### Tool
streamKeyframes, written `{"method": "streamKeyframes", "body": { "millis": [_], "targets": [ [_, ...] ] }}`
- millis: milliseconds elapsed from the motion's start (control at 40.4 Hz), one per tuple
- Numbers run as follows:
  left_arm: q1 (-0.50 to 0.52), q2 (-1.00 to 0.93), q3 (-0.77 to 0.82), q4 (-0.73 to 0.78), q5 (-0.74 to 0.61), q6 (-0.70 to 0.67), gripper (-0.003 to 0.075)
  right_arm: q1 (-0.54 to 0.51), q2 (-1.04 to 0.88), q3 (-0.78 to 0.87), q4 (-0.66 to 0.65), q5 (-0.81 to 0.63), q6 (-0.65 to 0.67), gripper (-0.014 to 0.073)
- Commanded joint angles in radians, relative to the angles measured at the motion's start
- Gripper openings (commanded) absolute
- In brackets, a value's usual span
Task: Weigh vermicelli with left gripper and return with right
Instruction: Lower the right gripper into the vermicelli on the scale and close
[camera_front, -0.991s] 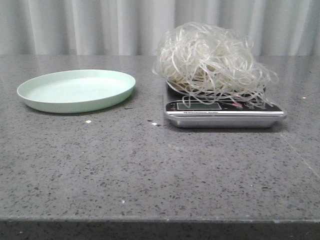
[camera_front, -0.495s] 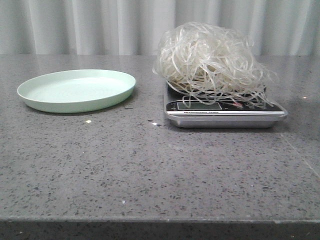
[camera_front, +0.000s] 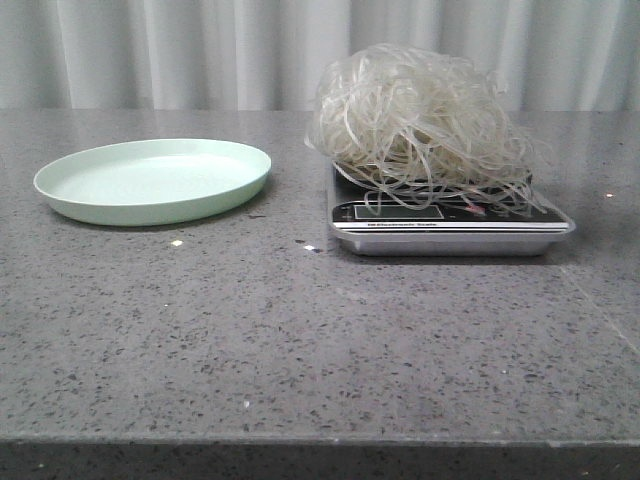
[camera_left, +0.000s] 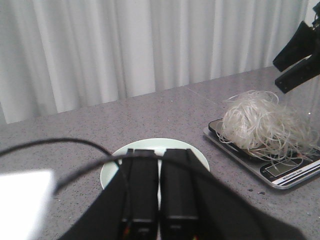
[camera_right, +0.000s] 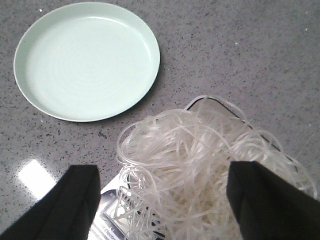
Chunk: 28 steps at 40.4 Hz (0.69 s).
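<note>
The vermicelli (camera_front: 420, 120), a fluffy tangle of whitish strands, lies heaped on a black and silver kitchen scale (camera_front: 450, 225) right of centre. It also shows in the left wrist view (camera_left: 260, 125) and the right wrist view (camera_right: 200, 165). My right gripper (camera_right: 165, 170) is wide open above the heap, one dark finger on each side, touching nothing; it also shows in the left wrist view (camera_left: 300, 57). My left gripper (camera_left: 160, 152) is shut and empty, held above the near side of the mint-green plate (camera_left: 197, 152). Neither gripper shows in the front view.
The empty mint-green plate (camera_front: 152, 180) sits on the left of the grey speckled table (camera_front: 300, 330). A few small crumbs (camera_front: 176, 243) lie in front of it. A pale curtain (camera_front: 200, 50) hangs behind the table. A black cable (camera_left: 50, 145) crosses the left wrist view.
</note>
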Motion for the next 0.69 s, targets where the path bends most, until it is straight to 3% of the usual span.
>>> {"method": "streamKeyframes", "body": {
  "millis": [0, 669],
  "targets": [
    [-0.002, 0.010, -0.025, 0.006, -0.082, -0.009, 0.0136, 0.000, 0.011, -0.039, 0.014, -0.039, -0.007, 0.0621],
    [-0.002, 0.010, -0.025, 0.006, -0.082, -0.009, 0.0136, 0.000, 0.243, -0.039, -0.126, 0.002, -0.007, 0.0620]
  ]
}}
